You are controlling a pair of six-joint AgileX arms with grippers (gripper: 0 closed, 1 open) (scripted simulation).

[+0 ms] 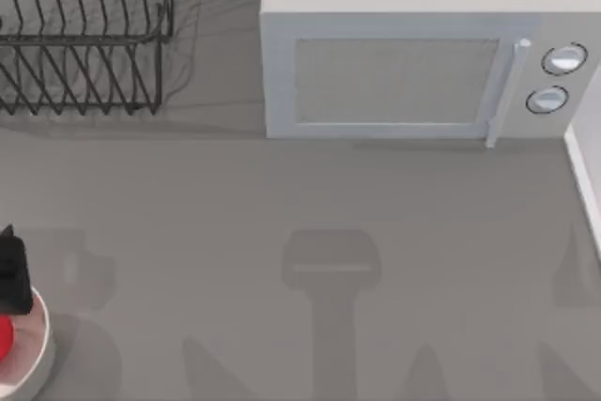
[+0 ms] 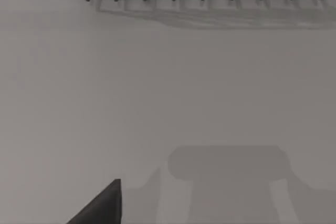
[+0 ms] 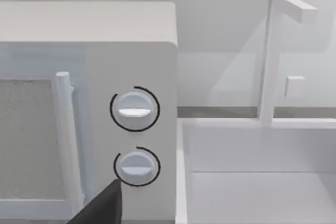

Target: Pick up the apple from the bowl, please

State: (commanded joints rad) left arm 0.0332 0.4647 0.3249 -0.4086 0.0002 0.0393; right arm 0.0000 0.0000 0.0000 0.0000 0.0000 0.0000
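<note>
The small round red apple (image 1: 5, 338) lies in the round white glossy bowl (image 1: 38, 349) at the table's near left edge. The left gripper (image 1: 11, 274) (dark, finger state cannot be told) sits at the bowl's far rim.

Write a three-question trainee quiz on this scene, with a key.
1. True or false: the apple lies in the bowl.
2. Which stands at the table's back left: A) microwave B) dish rack C) sink?
3. Fill in: the left gripper sits at the top view's ____ edge, beside the bowl.

Key: 1 true; 2 B; 3 left.
</note>
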